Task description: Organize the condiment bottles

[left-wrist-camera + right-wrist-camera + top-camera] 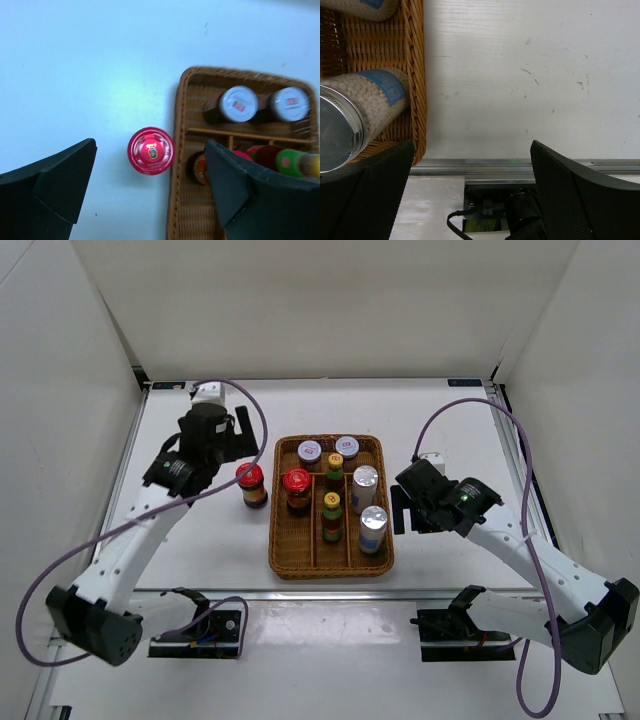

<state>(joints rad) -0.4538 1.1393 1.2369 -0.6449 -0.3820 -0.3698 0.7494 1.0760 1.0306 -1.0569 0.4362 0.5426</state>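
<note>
Progress: seven bottles standing in the tray, by the look of it one left to place.
Stray: red-lidded jar, upright on the worktop, just beside the tray's left wall.
Left hand: open wide above that jar, gripping nothing.
Right hand: open, empty, near the tray's right wall.
Materials: brown woven wicker with dividers; glossy round red lid; pale cylinders, shiny metal tops.

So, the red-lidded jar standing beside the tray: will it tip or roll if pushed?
The red-lidded jar looks rigid, likely glass, so fairly heavy and breakable. Standing upright and narrow, a high push may tip it. Once down, its round body would probably roll.
</note>
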